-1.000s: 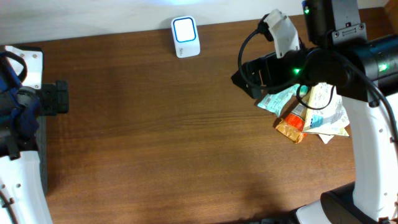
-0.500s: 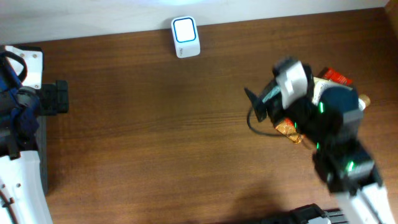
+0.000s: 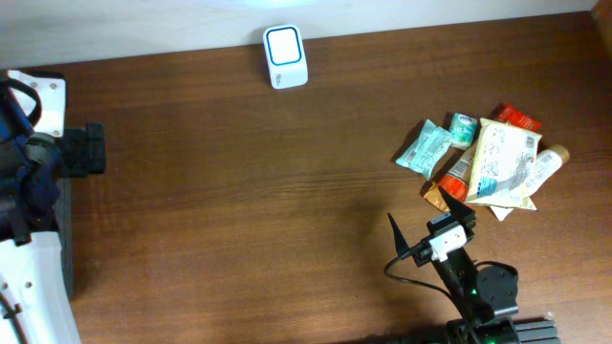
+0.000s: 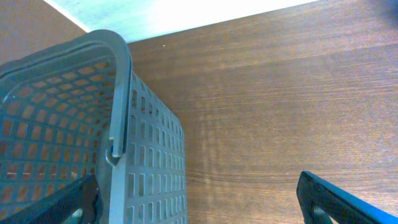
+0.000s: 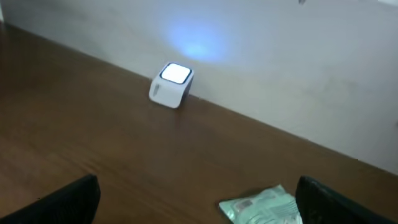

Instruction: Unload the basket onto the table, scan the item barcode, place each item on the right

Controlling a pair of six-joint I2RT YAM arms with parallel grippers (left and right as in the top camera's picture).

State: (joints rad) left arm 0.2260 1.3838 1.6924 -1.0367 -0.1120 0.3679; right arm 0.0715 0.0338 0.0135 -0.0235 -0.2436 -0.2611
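The white barcode scanner [image 3: 285, 57] stands at the table's back edge with its blue-lit window up; the right wrist view shows the scanner [image 5: 171, 84] glowing by the wall. The items lie in a pile [image 3: 483, 158] at the right: a pale green packet [image 3: 426, 148], a cream packet [image 3: 502, 153], an orange packet [image 3: 448, 186] and a small tube [image 3: 545, 162]. My right gripper [image 3: 426, 222] is low at the front edge, just short of the pile, open and empty. In its own view the right gripper [image 5: 199, 205] faces the green packet [image 5: 264, 205]. My left gripper [image 4: 199, 208] is open and empty.
A grey slotted basket [image 4: 118, 112] stands at the far left, right beside the left gripper's fingers. The left arm [image 3: 38, 162] stays at the table's left edge. A pale wall [image 5: 280, 56] runs behind the scanner.
The right arm swung from above the item pile down to the table's front edge, uncovering the pile. It stayed open and took nothing. The left arm has not moved.
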